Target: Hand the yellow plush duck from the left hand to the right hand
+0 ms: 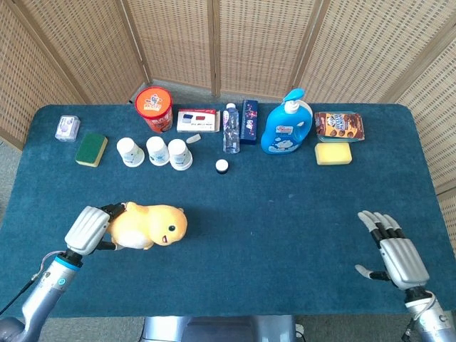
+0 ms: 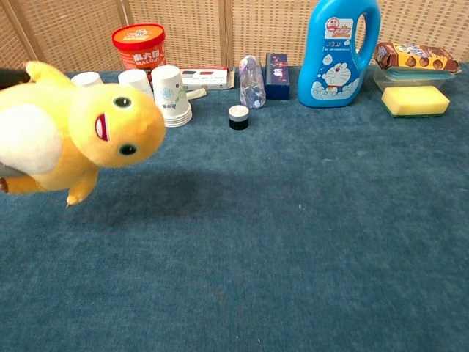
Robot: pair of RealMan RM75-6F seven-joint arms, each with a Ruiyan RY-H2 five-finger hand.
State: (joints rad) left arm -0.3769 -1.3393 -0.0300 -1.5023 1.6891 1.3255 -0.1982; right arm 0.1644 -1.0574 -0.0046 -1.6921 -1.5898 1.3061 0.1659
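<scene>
The yellow plush duck [image 1: 148,225] is held by my left hand [image 1: 89,229] at the front left, its head pointing right. In the chest view the yellow plush duck [image 2: 77,136] hangs clear above the blue cloth, casting a shadow below; only dark fingertips [image 2: 13,75] of that hand show at the left edge. My right hand [image 1: 394,252] is at the front right, fingers spread and holding nothing, far from the duck. It does not appear in the chest view.
Along the back of the table [image 1: 285,214] stand paper cups [image 1: 155,152], a red tub [image 1: 154,109], a small bottle [image 1: 230,129], a bottle cap [image 1: 222,166], a blue detergent bottle [image 1: 286,126], a yellow sponge [image 1: 333,153], a snack pack [image 1: 339,125] and a green sponge [image 1: 91,149].
</scene>
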